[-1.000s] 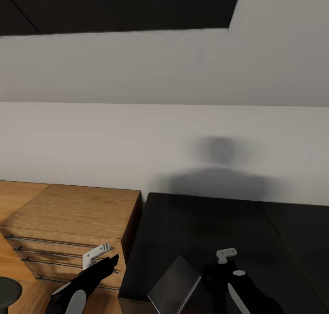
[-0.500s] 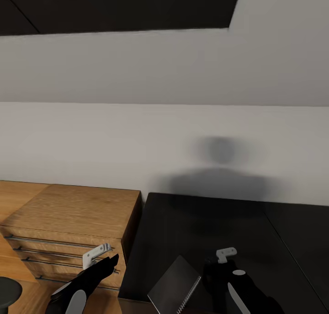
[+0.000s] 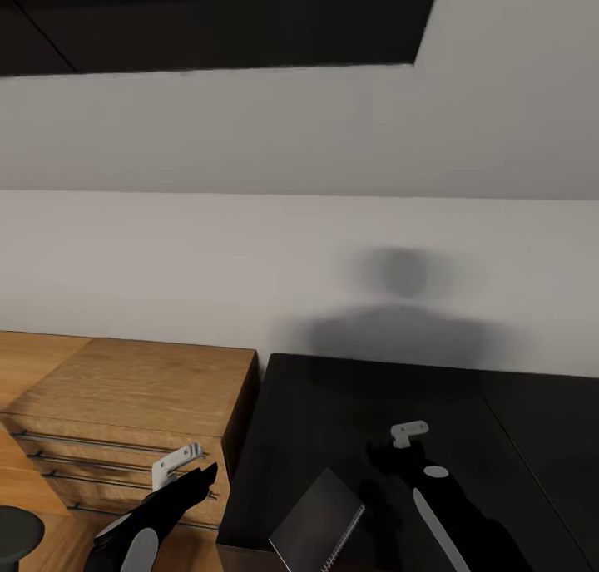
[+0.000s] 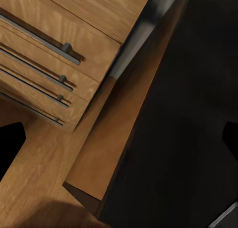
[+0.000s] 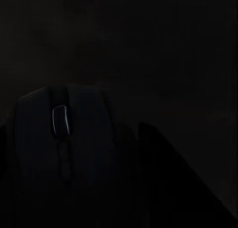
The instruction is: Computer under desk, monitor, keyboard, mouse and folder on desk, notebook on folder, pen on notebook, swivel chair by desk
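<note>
**Mouse lifting off the black tabletop**

The mouse, black with a pale scroll wheel, appears close up in the right wrist view, lying against the glossy black tabletop; whether it rests on the surface or hangs just above it cannot be told from that dark picture. The right tool reaches out over the tabletop in the head view, and its state (parted or clamped on the mouse) cannot be told either. Near the front edge of the tabletop a dark grey notebook with white page edges lies tilted, just beside the right arm. The left tool hangs beyond the tabletop's end, in front of a light wooden drawer unit with slim metal handles; the left wrist view suggests its fingers stand apart, with nothing between them. A pale grey wall rises behind.

Judged step: lifting the mouse off the tabletop. No keyboard or monitor appears here, so the next move calls for finding the keyboard's spot and bringing the mouse beside it, then freeing the tool cleanly.
</note>
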Robot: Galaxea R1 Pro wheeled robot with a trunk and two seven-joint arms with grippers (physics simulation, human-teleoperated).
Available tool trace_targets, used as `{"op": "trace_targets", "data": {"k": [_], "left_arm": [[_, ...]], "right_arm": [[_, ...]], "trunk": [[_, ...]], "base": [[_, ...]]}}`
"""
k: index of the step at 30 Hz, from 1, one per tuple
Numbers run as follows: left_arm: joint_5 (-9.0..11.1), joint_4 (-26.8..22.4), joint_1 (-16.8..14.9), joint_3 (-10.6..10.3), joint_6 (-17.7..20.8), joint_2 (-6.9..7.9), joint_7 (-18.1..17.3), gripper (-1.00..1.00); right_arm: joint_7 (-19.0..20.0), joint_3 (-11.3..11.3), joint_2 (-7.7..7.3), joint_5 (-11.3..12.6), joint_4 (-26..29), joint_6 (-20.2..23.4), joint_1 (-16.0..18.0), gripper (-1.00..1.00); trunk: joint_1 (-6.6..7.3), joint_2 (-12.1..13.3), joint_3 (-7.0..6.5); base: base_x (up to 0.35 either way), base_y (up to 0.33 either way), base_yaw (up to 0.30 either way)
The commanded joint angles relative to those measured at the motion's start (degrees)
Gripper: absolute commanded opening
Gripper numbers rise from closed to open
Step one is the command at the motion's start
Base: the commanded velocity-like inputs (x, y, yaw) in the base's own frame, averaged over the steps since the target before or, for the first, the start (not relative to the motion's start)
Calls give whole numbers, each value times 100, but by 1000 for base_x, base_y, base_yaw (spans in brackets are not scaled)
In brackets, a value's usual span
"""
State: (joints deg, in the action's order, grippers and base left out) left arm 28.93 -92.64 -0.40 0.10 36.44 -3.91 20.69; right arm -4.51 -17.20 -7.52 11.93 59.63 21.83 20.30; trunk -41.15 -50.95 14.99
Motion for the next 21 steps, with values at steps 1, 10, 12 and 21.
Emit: {"op": "trace_targets", "data": {"k": [1,10,12,21], "left_arm": [[60,-8,-4,0,19,-3,49,100],[60,-8,-4,-1,19,-4,49,100],[60,-8,-4,-1,20,-4,49,100],[60,-8,-4,-5,21,-4,49,100]], "right_arm": [[-75,74,-18,90,141,93,-2,-100],[-119,677,-31,107,954,613,-74,-100],[-120,783,-18,114,1126,765,-80,-100],[-120,879,1,116,1365,873,-87,-100]], "trunk": [[21,36,-10],[219,397,-172],[263,477,-208],[417,758,-340]], "base": [[-63,0,0],[-273,0,0],[-339,0,0],[-304,0,-53]]}}
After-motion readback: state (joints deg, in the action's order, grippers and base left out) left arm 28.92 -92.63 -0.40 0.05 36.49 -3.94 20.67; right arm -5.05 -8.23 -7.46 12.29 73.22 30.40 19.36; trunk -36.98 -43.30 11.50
